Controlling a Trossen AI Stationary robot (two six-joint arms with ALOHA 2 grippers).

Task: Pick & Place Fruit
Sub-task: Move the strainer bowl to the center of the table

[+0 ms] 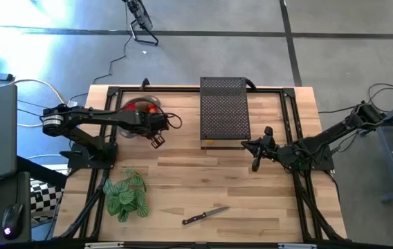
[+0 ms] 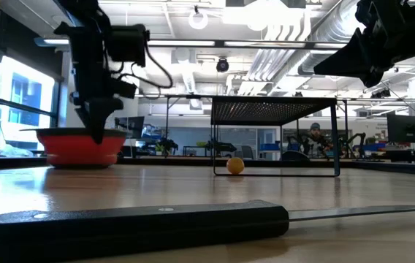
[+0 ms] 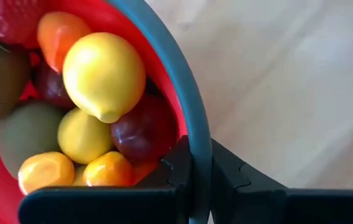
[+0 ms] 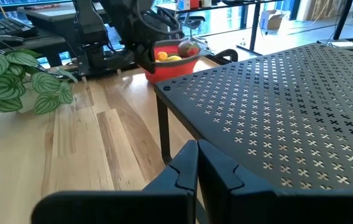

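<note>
Left tool [image 1: 158, 140] clamped on the rim of the red bowl [image 1: 138, 106], one finger [image 3: 176, 171] inside and one outside, at the bowl's near edge on the wooden surface [image 1: 183, 180]. Fruit [image 3: 96, 106] heaped inside that bowl: lemons, dark red apples, brown kiwis, small orange pieces. One more small orange fruit [image 2: 235, 165] lying on the surface under the black perforated rack [image 1: 224, 114]. Right tool [image 1: 256, 164] fully closed, gripping nothing, raised just beside the rack's near right corner. Leafy plant [image 1: 124, 194] and black-handled knife [image 1: 205, 216] along the surface's front edge, well apart from both tools.
</note>
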